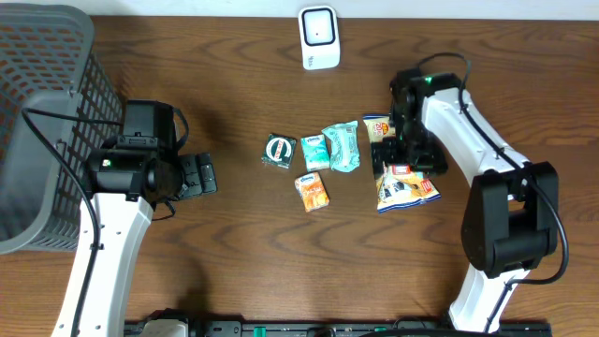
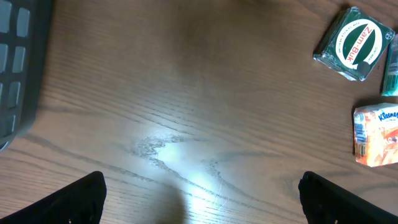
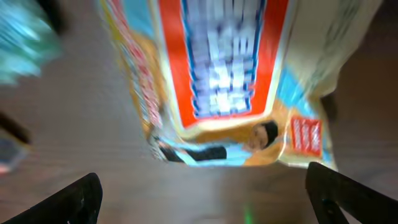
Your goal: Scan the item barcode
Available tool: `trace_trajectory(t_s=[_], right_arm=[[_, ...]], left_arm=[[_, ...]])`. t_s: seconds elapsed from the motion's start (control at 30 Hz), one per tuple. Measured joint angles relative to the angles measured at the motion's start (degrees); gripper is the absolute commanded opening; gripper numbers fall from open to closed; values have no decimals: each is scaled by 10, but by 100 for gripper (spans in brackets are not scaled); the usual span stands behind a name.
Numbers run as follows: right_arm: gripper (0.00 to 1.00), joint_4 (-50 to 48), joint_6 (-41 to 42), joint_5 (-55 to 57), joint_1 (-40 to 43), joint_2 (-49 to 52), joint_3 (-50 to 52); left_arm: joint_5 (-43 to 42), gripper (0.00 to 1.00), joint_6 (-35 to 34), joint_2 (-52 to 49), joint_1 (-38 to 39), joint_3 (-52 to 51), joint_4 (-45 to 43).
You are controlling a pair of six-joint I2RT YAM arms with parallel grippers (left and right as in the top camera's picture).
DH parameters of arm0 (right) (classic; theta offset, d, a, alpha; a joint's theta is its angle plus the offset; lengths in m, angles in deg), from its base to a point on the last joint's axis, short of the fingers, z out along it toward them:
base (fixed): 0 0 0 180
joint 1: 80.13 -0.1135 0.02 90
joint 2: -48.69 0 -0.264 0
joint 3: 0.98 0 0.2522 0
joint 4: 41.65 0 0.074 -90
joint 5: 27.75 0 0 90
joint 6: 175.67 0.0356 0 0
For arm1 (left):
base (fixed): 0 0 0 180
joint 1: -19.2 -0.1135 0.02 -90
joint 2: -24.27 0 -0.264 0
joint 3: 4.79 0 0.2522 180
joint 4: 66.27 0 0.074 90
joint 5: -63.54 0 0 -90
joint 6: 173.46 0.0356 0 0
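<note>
A yellow, blue and red snack bag (image 1: 405,188) lies flat on the wooden table, right of centre. My right gripper (image 1: 404,161) hangs just over its lower part. In the right wrist view the bag (image 3: 230,81) is blurred and fills the top of the frame, beyond the right gripper (image 3: 205,199), which is open with only bare table between its fingers. A white barcode scanner (image 1: 318,37) stands at the back edge. My left gripper (image 1: 198,175) is open over bare wood at the left, and in its wrist view the left gripper (image 2: 202,202) holds nothing.
Left of the bag lie a green Zam-Buk box (image 1: 279,151), a teal tissue packet (image 1: 315,152), a teal wrapper (image 1: 343,145) and an orange Kleenex packet (image 1: 313,191). A grey mesh basket (image 1: 47,112) stands at the far left.
</note>
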Motion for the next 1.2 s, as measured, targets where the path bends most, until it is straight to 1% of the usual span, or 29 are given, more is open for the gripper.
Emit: trace_trajectory(t_s=[0.03, 0.1, 0.13, 0.2, 0.23, 0.27, 0.37, 0.57, 0.6, 0.7, 0.77, 0.8, 0.83, 0.87, 0.97, 1.07, 1.2], right_arm=[[94, -5, 0, 2, 0, 0, -2], [67, -21, -1, 9, 0, 0, -3], [51, -32, -2, 13, 0, 0, -3], [25, -59, 1, 18, 0, 0, -3], [18, -71, 1, 19, 0, 0, -3], [15, -79, 0, 21, 0, 0, -3], [13, -93, 3, 23, 0, 0, -3], [14, -85, 3, 26, 0, 0, 4], [16, -85, 3, 27, 0, 0, 10], [32, -95, 4, 28, 0, 0, 38], [55, -107, 5, 29, 0, 0, 62], [64, -111, 6, 28, 0, 0, 73], [70, -113, 8, 26, 0, 0, 83], [74, -121, 7, 24, 0, 0, 94], [76, -138, 9, 7, 0, 0, 111], [81, -152, 17, -14, 1, 0, 114], [84, -169, 23, -49, 2, 0, 113]], left_arm=[[0, 98, 0, 0, 0, 0, 0], [0, 98, 0, 0, 0, 0, 0], [0, 98, 0, 0, 0, 0, 0], [0, 98, 0, 0, 0, 0, 0], [0, 97, 0, 0, 0, 0, 0], [0, 98, 0, 0, 0, 0, 0], [0, 98, 0, 0, 0, 0, 0], [0, 98, 0, 0, 0, 0, 0], [0, 98, 0, 0, 0, 0, 0], [0, 98, 0, 0, 0, 0, 0], [0, 98, 0, 0, 0, 0, 0], [0, 97, 0, 0, 0, 0, 0], [0, 98, 0, 0, 0, 0, 0], [0, 98, 0, 0, 0, 0, 0], [0, 98, 0, 0, 0, 0, 0], [0, 98, 0, 0, 0, 0, 0], [0, 98, 0, 0, 0, 0, 0]])
